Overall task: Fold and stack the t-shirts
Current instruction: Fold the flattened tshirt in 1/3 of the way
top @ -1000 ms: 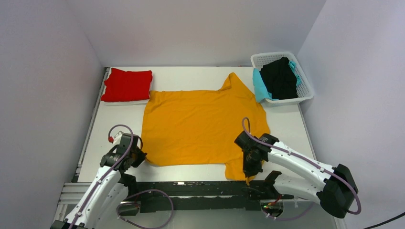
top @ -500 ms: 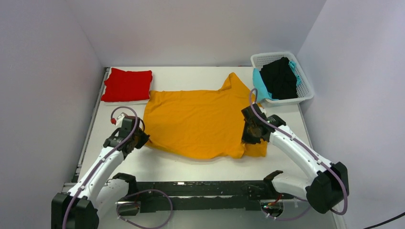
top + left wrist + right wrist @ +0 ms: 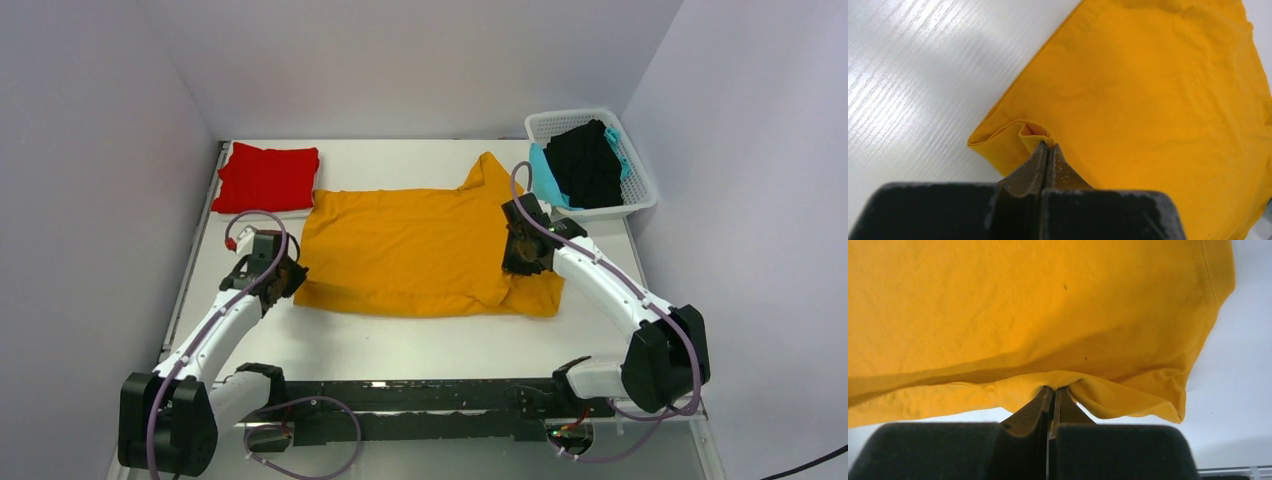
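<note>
A mustard-orange t-shirt [image 3: 410,245] lies across the middle of the table, its near part doubled back over itself. My left gripper [image 3: 283,282] is shut on the shirt's near-left corner; the left wrist view shows a pinched fold of orange cloth [image 3: 1035,134] at the fingertips of that gripper [image 3: 1047,146]. My right gripper [image 3: 522,257] is shut on the near-right hem, lifted off the table, with cloth [image 3: 1058,379] bunched at the tips of that gripper [image 3: 1053,389]. A folded red t-shirt [image 3: 266,178] rests at the far left. Black [image 3: 585,163] and teal [image 3: 543,178] t-shirts sit in the basket.
The white lattice basket [image 3: 640,190] stands at the far right corner. Grey walls close in the table on three sides. A black rail [image 3: 420,395] with cables runs along the near edge between the arm bases.
Both grippers have carried the shirt's near hem away from the table's front edge toward the far side, folding the near part of the shirt over. Both stayed shut on the cloth.
</note>
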`<action>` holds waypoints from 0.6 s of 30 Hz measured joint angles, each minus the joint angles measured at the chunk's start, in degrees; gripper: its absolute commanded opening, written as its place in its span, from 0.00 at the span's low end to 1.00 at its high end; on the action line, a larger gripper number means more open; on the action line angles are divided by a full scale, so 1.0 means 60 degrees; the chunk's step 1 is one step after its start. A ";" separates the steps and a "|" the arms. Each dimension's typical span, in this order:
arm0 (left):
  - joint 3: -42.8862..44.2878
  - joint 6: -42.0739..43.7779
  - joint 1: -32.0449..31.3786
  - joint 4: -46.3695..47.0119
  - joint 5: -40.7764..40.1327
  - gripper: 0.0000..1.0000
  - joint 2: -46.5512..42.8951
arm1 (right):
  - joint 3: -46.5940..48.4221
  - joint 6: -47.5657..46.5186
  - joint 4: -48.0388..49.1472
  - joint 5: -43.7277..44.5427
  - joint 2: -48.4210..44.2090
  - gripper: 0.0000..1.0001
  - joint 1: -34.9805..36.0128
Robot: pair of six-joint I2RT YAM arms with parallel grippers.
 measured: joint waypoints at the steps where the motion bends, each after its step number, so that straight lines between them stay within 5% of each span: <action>1: 0.0022 0.0000 0.0033 0.0073 -0.0015 0.00 0.0036 | 0.0076 -0.0066 0.0007 0.0025 0.0069 0.00 -0.0047; 18: 0.0867 0.0073 0.0339 0.0729 -0.0306 0.00 0.1450 | 0.1661 -0.0925 0.0492 0.0237 0.2004 0.00 -0.0736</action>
